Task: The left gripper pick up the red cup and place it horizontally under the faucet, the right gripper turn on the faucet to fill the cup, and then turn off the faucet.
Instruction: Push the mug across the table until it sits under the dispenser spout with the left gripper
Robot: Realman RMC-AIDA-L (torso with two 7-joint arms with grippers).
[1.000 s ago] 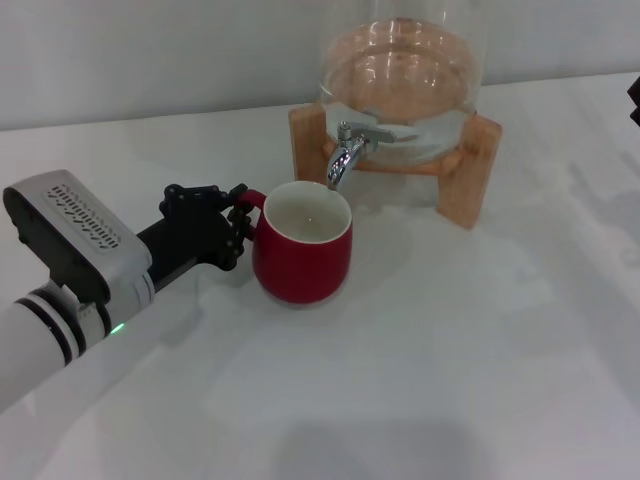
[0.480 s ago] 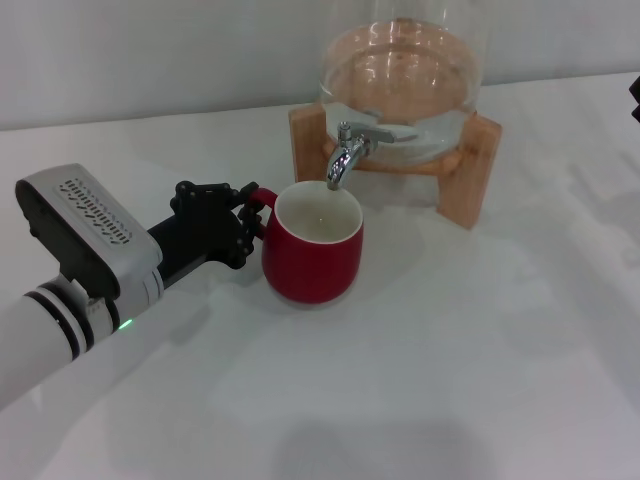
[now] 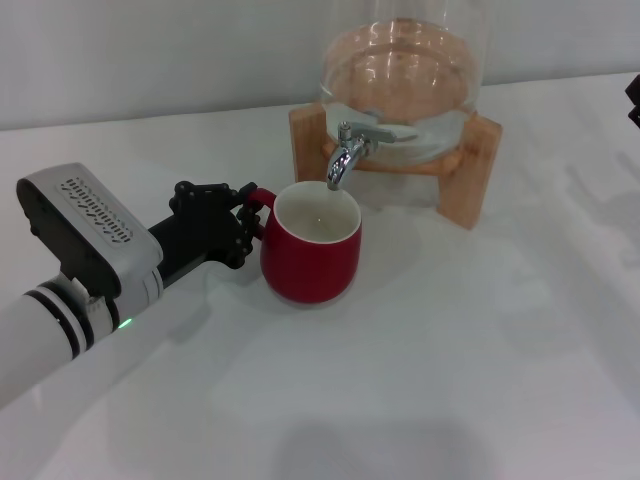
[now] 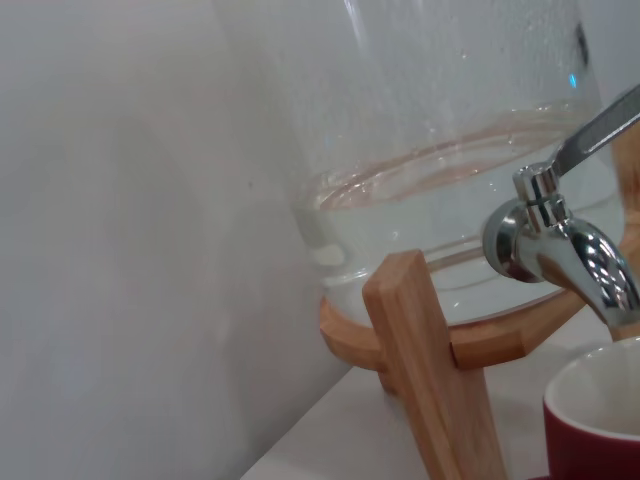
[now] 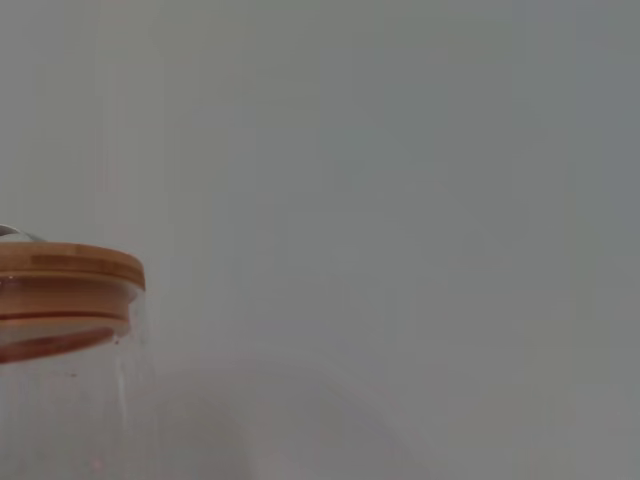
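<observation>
Left gripper (image 3: 240, 226), black two-finger claw on a grey perforated block and white black-striped arm, comes in from the bench's left edge and is clamped on the small loop handle of the red cup (image 3: 310, 248), a rounded glossy dark-red ceramic mug with white inside. Cup stands upright on the white bench (image 3: 450, 380), mid-bench toward the back edge, mouth directly below the spout of the faucet (image 3: 348, 150), a small shiny chrome tap with down-curved spout and flat lever. Left wrist view confirms it: spout tip sits just above the cup's white rim, no visible contact. Cup looks empty, no water stream seen. Judgement: placing step is basically done, fill step not started. Behind the faucet is a clear glass water dispenser jar (image 3: 400, 70), smooth and wet-looking, partly full, seated on a pale wooden cross-leg stand (image 3: 470, 170) near the back edge; right wrist view shows its wooden lid. Right gripper (image 3: 634, 100) is only a black sliver at the far right edge of the head view, well apart from the faucet; can't tell how its fingers stand. Next move should be the right arm reaching across to the flat lever: small, slick chrome, so it needs a precise, light push without nudging the stand. Left should hold the cup steady.
</observation>
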